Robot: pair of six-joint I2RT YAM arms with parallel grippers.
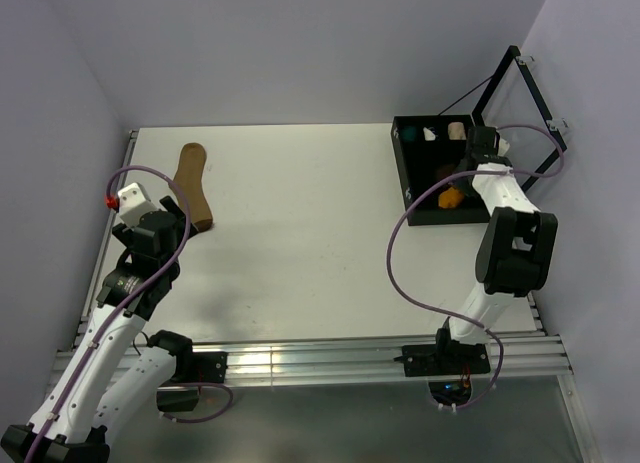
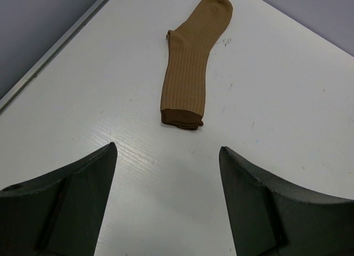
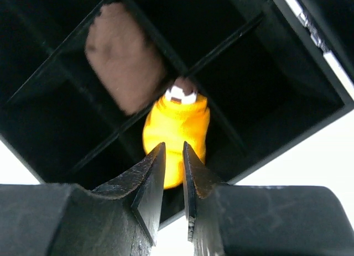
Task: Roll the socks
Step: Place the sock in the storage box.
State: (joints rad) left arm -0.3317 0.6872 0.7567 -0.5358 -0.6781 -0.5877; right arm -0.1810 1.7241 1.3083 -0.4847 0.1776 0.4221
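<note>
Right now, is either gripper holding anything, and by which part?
Left gripper: open, empty. Right gripper: nearly closed over the mustard-orange fabric sock; a hold cannot be told.

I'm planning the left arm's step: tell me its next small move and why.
Probably ease the open left fingers forward and down to the near end of the ribbed tan fabric sock: it lies unrolled on the white table, beyond the fingers.
</note>
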